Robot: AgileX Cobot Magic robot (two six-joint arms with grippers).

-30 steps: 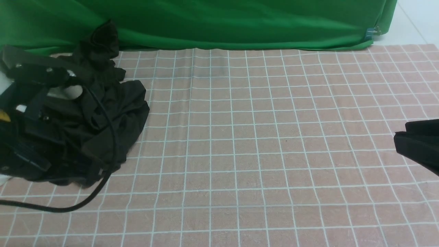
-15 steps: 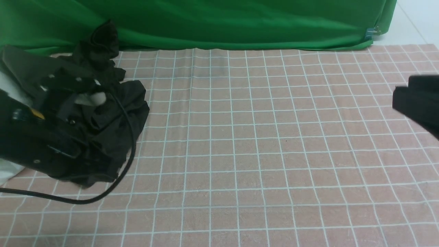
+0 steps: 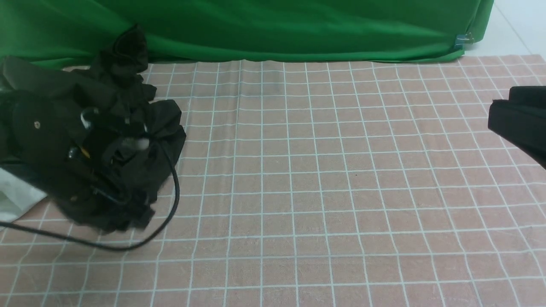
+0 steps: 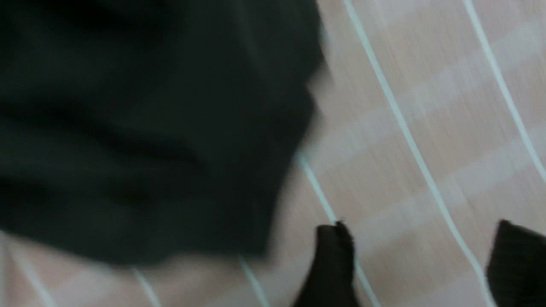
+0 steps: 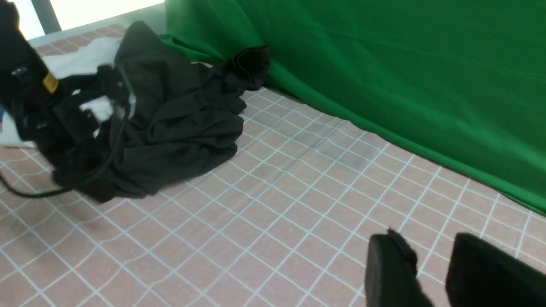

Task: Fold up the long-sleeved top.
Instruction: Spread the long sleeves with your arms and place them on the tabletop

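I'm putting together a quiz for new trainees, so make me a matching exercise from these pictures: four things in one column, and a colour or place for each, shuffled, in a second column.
Column one:
1. long-sleeved top
2. backdrop
3. table cover
4. white cloth

Column two:
A. green, hanging along the far edge
B. pink with a white grid
C. crumpled black heap on the robot's left
D. pale, at the left edge beside the dark heap

Pairs: 1-C, 2-A, 3-B, 4-D
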